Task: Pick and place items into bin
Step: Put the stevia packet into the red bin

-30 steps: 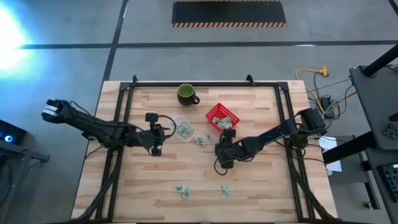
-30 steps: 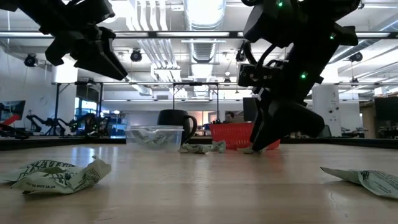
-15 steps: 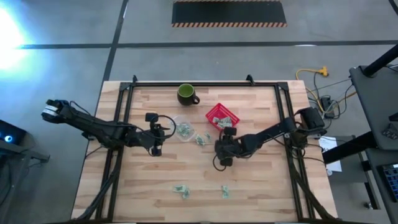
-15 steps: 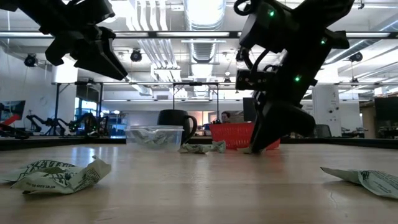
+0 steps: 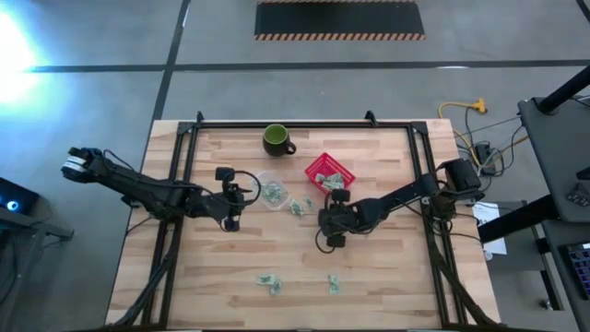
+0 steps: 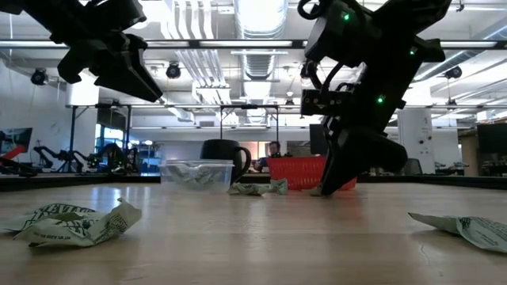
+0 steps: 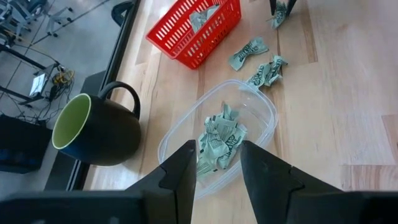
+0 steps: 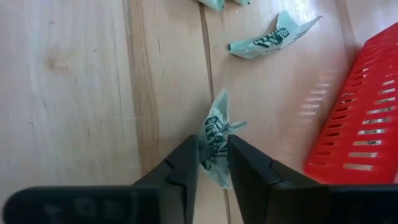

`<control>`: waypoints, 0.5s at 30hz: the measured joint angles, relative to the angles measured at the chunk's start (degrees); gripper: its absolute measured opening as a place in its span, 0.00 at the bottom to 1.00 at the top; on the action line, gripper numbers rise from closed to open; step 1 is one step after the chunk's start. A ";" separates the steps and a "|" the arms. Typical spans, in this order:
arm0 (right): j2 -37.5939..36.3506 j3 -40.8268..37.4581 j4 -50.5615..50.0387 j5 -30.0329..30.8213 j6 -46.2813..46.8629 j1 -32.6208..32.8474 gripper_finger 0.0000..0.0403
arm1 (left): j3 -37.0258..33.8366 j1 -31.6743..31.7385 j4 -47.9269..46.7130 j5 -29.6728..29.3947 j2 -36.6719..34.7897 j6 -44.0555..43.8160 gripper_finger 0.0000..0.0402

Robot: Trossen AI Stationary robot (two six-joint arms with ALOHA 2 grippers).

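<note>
While pinched in right gripper (image 8: 213,163) fingers: crumpled green-white wrapper (image 8: 216,138) | left gripper (image 7: 217,167) fingers parted, empty

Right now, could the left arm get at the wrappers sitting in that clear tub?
Probably yes. The left tool hangs open well above the table, beside the clear tub, which has no lid, and nothing lies between it and the wrappers inside. The mug stands off to one side.

Red basket (image 8: 364,118) cut off at frame edge, wrapper (image 8: 216,146) partly hidden, perhaps pinched, between right gripper (image 8: 213,163) fingers
</note>
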 joint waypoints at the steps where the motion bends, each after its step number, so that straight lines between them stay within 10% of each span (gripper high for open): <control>1: 0.00 0.02 0.01 0.00 -0.07 0.00 0.17 | 0.00 -0.01 0.00 0.00 0.00 0.00 0.27; 15: -0.56 0.11 0.00 0.02 -1.31 0.34 0.04 | 0.00 0.00 -0.02 0.01 0.00 0.00 0.27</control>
